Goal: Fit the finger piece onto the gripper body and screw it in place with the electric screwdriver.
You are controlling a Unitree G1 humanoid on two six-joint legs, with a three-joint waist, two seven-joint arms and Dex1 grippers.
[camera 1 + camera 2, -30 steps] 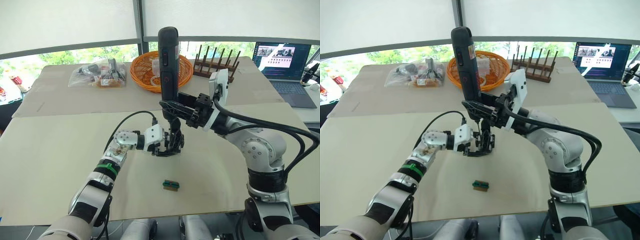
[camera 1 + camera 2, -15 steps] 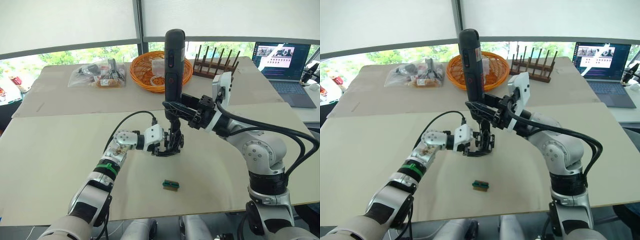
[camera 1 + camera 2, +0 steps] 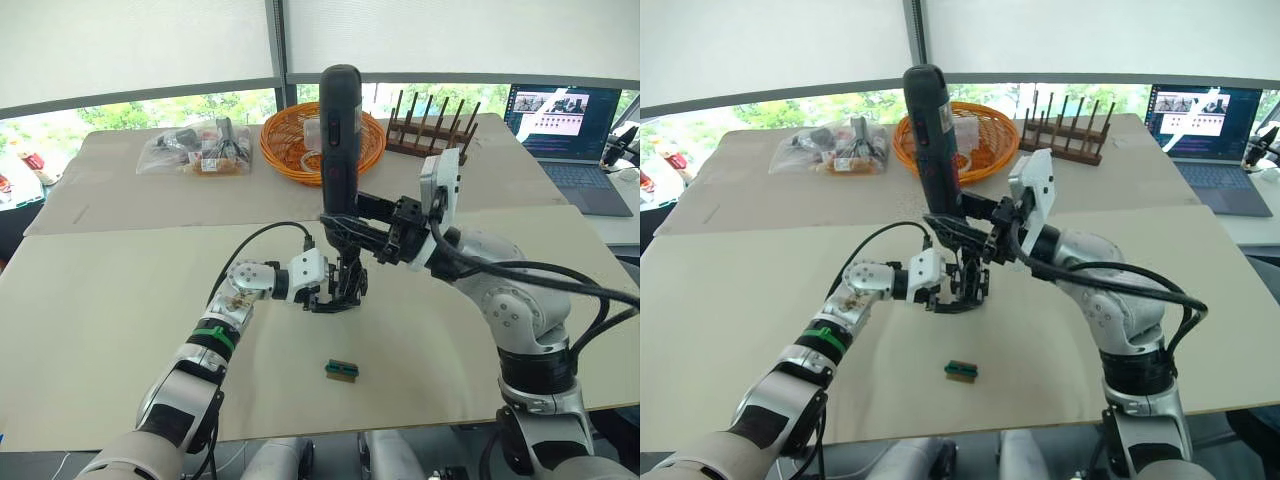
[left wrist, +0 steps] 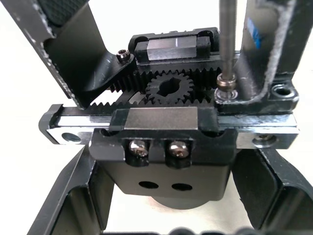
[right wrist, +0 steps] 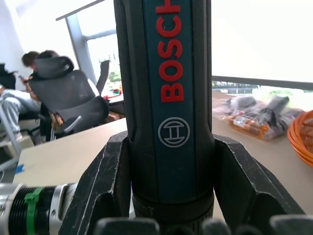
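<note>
Black electric screwdriver (image 3: 338, 140) upright in right hand (image 3: 352, 222), bit on left hand (image 3: 343, 287)-clamped gripper body (image 4: 168, 132).

Black electric screwdriver (image 3: 339, 135) — red lettering — orange basket (image 3: 290, 140).

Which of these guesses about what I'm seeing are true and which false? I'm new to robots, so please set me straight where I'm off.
1. The right gripper holds the electric screwdriver upright. True.
2. The screwdriver's thin metal bit meets a screw on the gripper body. True.
3. The gripper body lies loose on the table. False: the left gripper holds it above the table.
4. The small green-and-brown block sits in the orange basket. False: it lies on the table, nearer the robot than the grippers.
5. A laptop stands open at the far right. True.
</note>
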